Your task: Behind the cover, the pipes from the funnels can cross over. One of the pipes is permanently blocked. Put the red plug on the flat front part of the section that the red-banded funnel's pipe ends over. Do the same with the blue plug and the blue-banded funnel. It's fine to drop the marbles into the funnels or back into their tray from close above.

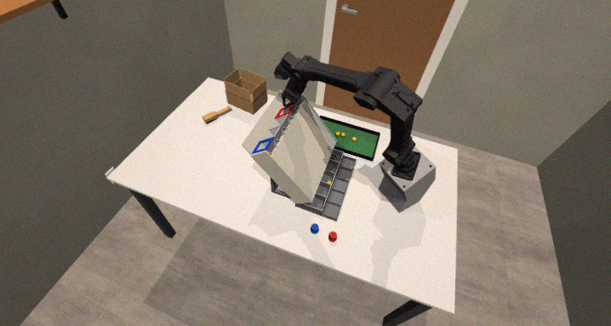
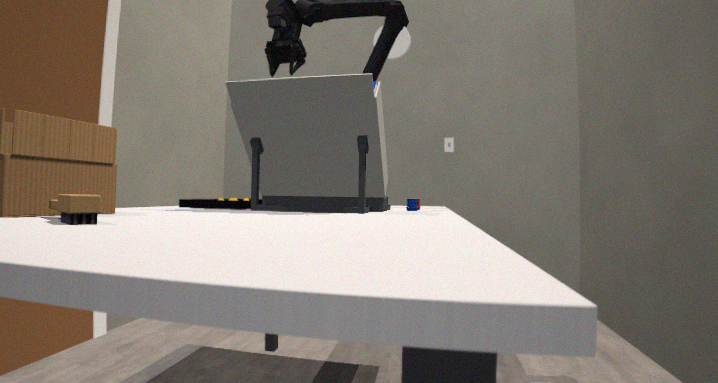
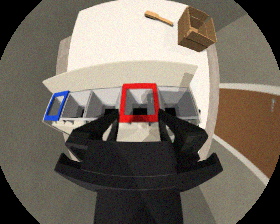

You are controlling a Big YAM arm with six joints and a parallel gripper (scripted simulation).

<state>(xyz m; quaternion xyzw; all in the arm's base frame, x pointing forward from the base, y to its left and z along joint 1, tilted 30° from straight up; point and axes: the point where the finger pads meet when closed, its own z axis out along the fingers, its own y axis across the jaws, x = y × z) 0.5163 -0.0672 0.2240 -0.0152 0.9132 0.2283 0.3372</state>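
My gripper (image 1: 290,98) (image 2: 286,69) (image 3: 138,112) is open with nothing between the fingers, and hangs just above the red-banded funnel (image 1: 278,112) (image 3: 139,86) at the top of the tilted grey cover (image 1: 299,152) (image 2: 311,129). The blue-banded funnel (image 1: 256,146) (image 3: 59,94) is further along the same top edge. One yellow marble (image 1: 328,181) lies in the grey sectioned tray (image 1: 337,196) below the cover. Three yellow marbles (image 1: 343,134) lie in the green tray (image 1: 362,146). The blue plug (image 1: 314,227) (image 2: 411,204) and the red plug (image 1: 332,236) (image 2: 418,204) stand on the table in front of the sectioned tray.
A cardboard box (image 1: 244,88) (image 2: 55,159) (image 3: 196,28) stands at the table's far corner, with a wooden brush (image 1: 216,114) (image 2: 75,203) (image 3: 159,18) beside it. The arm's base (image 1: 405,176) stands next to the green tray.
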